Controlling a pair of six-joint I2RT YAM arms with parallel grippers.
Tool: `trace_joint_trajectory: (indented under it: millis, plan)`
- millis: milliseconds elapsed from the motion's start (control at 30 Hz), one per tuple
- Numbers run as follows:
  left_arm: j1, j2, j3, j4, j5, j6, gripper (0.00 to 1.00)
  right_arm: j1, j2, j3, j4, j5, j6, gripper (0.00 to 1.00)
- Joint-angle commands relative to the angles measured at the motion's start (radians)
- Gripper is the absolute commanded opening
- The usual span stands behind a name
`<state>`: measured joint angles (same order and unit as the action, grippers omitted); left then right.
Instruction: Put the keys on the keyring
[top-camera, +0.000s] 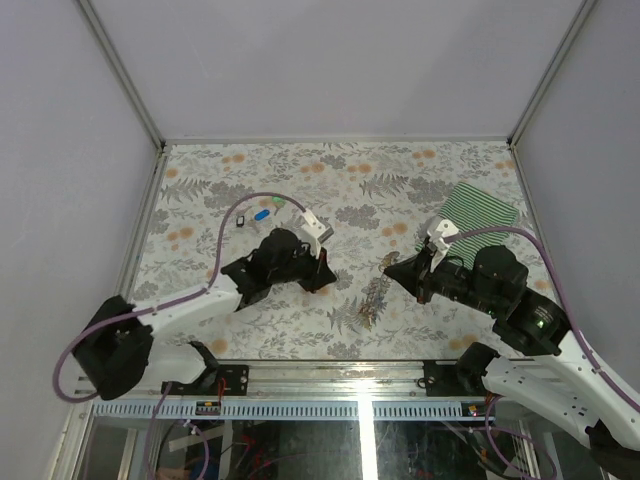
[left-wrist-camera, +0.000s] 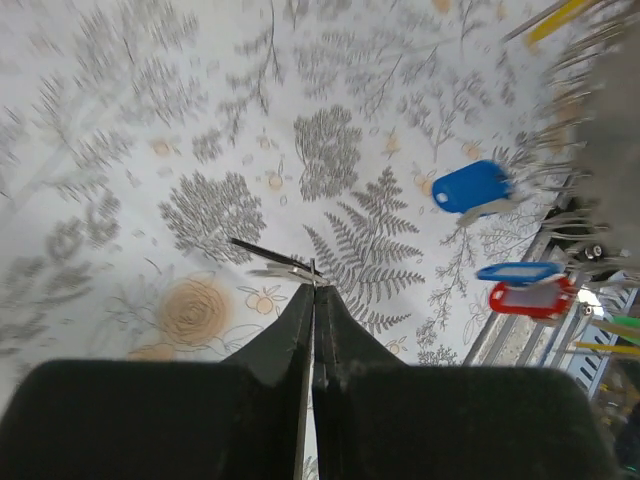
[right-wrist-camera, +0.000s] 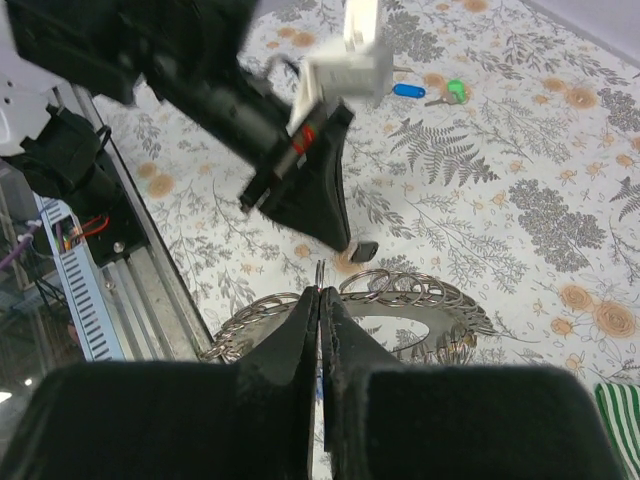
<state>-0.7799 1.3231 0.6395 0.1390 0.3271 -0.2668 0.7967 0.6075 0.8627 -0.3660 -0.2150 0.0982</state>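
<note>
The keyring (top-camera: 374, 298), a flat dark grey ring hung with several small split rings, is between my two grippers near the table's front. It fills the lower middle of the right wrist view (right-wrist-camera: 440, 325). My right gripper (right-wrist-camera: 319, 292) is shut on one small split ring at the keyring's near edge. My left gripper (left-wrist-camera: 313, 287) is shut on a thin metal key blade. In the right wrist view a black key head (right-wrist-camera: 365, 249) sits at its fingertips (right-wrist-camera: 335, 225), just beyond the keyring. Blue (left-wrist-camera: 470, 187) and red (left-wrist-camera: 530, 298) key heads show beside the blurred ring.
A blue key (top-camera: 262, 214) and a green key (top-camera: 275, 203) lie on the floral table at the back left, with a small dark item (top-camera: 241, 222) beside them. A green striped cloth (top-camera: 480, 215) lies at the back right. The metal rail (top-camera: 340, 375) runs along the front edge.
</note>
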Motion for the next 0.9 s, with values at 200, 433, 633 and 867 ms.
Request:
trace_joint_trajectory:
  millis: [200, 433, 633, 867]
  plan:
    - [-0.010, -0.288, 0.255, -0.364, 0.033, 0.401, 0.00, 0.003, 0.038, 0.134, -0.001, -0.151, -0.174, 0.00]
    - [-0.010, -0.347, 0.405, -0.462, 0.176, 0.514, 0.00, 0.004, 0.019, 0.123, 0.204, -0.286, -0.182, 0.00]
    - [-0.010, -0.404, 0.441, -0.463, 0.232, 0.540, 0.00, 0.005, -0.027, 0.033, 0.410, -0.404, -0.362, 0.00]
    - [-0.009, -0.447, 0.470, -0.500, 0.309, 0.631, 0.00, 0.005, -0.034, 0.013, 0.418, -0.489, -0.621, 0.00]
